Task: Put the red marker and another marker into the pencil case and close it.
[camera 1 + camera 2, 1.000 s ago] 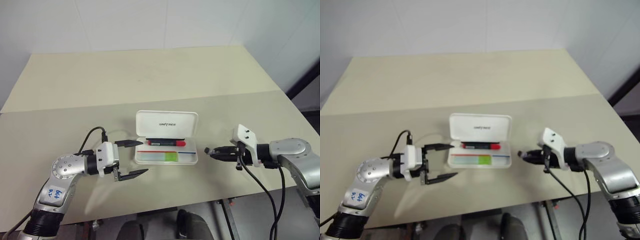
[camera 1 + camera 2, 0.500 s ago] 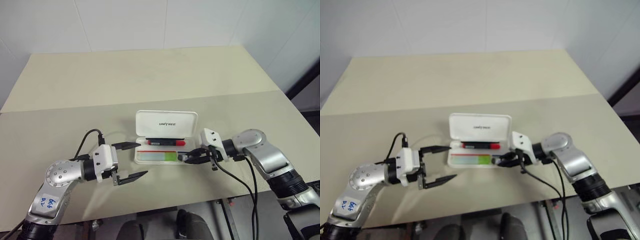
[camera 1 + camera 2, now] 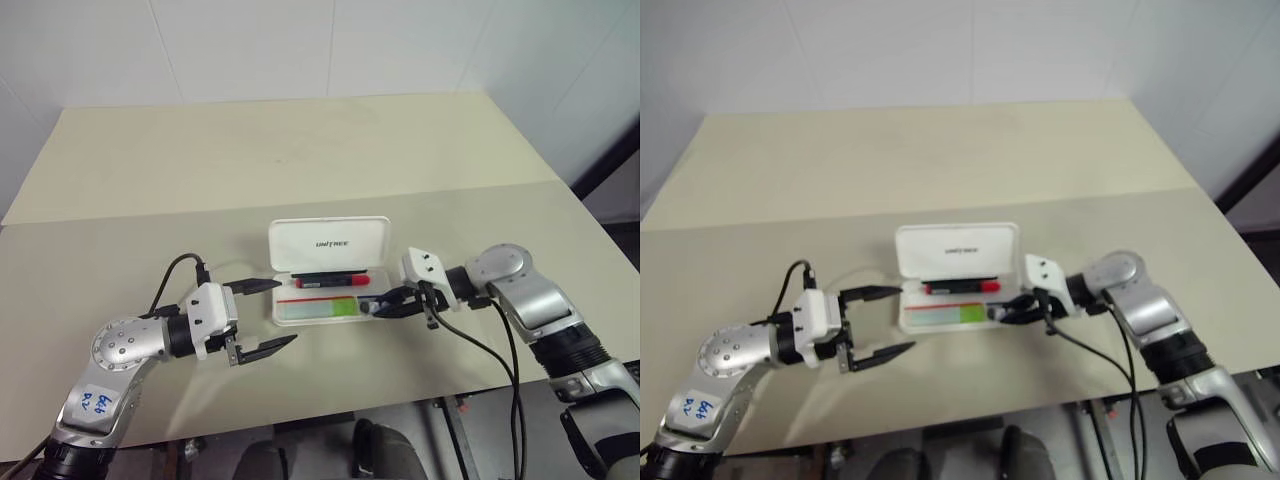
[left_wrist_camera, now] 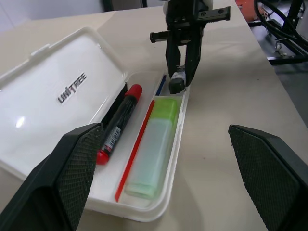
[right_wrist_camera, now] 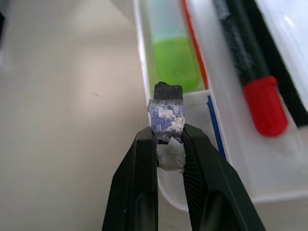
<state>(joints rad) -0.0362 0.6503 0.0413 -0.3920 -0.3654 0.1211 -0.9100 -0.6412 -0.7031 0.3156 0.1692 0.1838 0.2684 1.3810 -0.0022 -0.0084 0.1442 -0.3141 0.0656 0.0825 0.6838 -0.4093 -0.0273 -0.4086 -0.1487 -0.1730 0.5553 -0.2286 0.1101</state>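
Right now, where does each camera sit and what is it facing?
Head stereo pair: high, looking down at the table, both arms, left hand open.
Left wrist: low, along its own fingers at the open pencil case.
Right wrist: above the tray, its right hand pinching a small eraser.
Shared: red marker, green marker.

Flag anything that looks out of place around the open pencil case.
One oddity: the right claw pinches a small grey-white lump with a dark tip over the pencil case at its tray's end, by the green cap. It is no marker. The red marker and green highlighter lie neatly in the tray; lid up.
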